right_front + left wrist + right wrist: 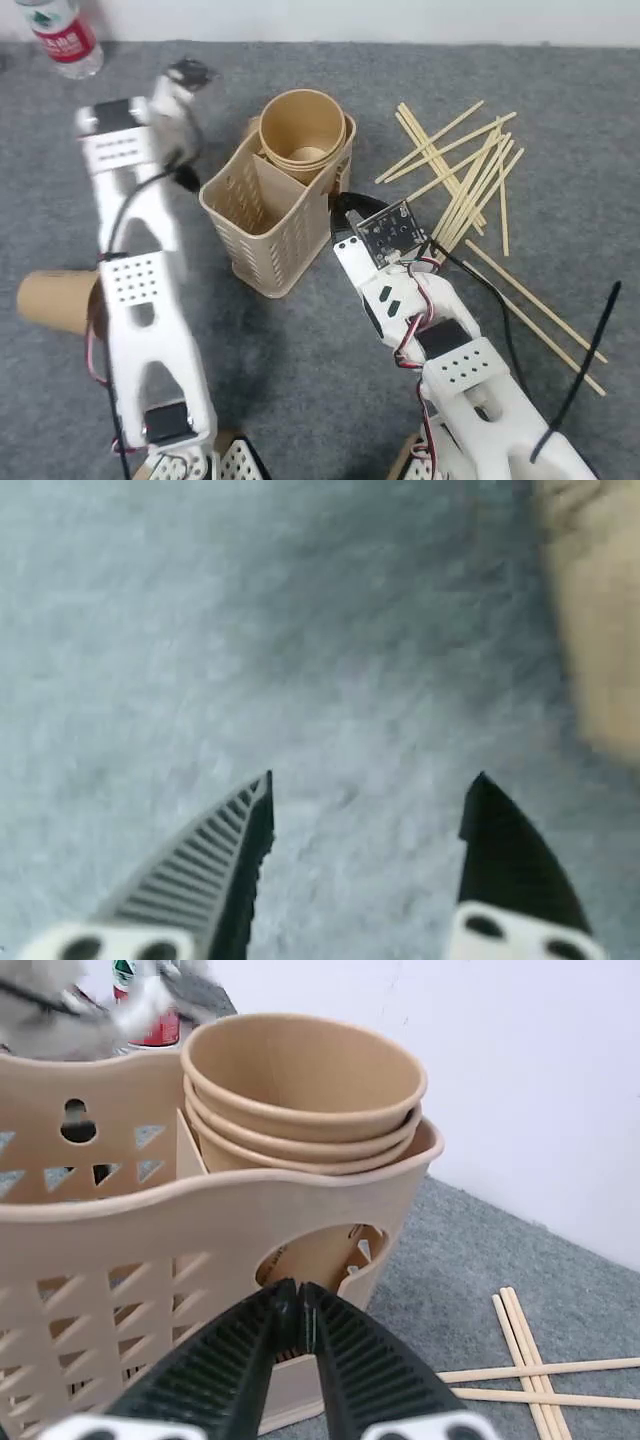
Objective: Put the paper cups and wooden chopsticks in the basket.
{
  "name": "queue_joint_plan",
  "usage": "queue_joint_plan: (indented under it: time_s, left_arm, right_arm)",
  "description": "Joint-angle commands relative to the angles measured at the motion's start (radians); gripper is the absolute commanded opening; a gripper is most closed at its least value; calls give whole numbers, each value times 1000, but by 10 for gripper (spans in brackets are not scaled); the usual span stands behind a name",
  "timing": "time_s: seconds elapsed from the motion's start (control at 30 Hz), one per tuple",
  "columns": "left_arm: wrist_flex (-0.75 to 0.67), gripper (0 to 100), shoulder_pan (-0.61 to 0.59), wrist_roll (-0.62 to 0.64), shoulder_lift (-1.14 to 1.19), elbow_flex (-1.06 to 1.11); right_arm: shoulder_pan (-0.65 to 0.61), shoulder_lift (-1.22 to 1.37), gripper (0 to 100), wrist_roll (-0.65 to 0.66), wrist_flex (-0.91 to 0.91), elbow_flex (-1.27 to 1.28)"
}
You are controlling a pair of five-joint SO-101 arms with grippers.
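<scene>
A beige slotted basket (262, 235) stands mid-table, with stacked paper cups (302, 125) in its far compartment. One more paper cup (52, 300) lies on its side at the left, beside the left arm. Several wooden chopsticks (465, 170) are strewn on the carpet to the right. My right gripper (340, 207) is shut and holds nothing, its tips close to the basket's (200, 1220) right wall, below the cups (300, 1080). Beyond the basket's left end, my left gripper (188, 72) hangs open (370, 780) over bare carpet, with the basket (600, 630) a blur at the edge.
A plastic bottle (63, 35) with a red label stands at the far left corner, beyond the left gripper. More chopsticks (535, 310) lie to the right of the right arm. A white wall backs the table.
</scene>
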Motion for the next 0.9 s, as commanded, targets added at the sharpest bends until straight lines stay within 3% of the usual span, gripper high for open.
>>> queue_joint_plan:
  time_s: [0.0, 0.2, 0.47, 0.6, 0.73, 0.87]
  left_arm:
    - [15, 295, -115, -43, -28, -70]
    - [18, 295, -173, -34, -26, -217]
    - [-31, 296, -15, 180, -91, -231]
    - [-54, 297, 38, 308, -130, -229]
    - [35, 297, 92, 345, -153, -231]
    - [41, 297, 123, 388, -167, -226]
  right_arm:
    - [12, -2, 8, 14, -22, -6]
    - [12, -2, 9, 14, -22, -6]
    - [13, -10, 8, 14, -22, -3]
    - [94, -47, 8, 63, -25, -9]
    - [160, -136, 8, 66, -30, 0]
    - [116, -196, 9, 68, -2, 38]
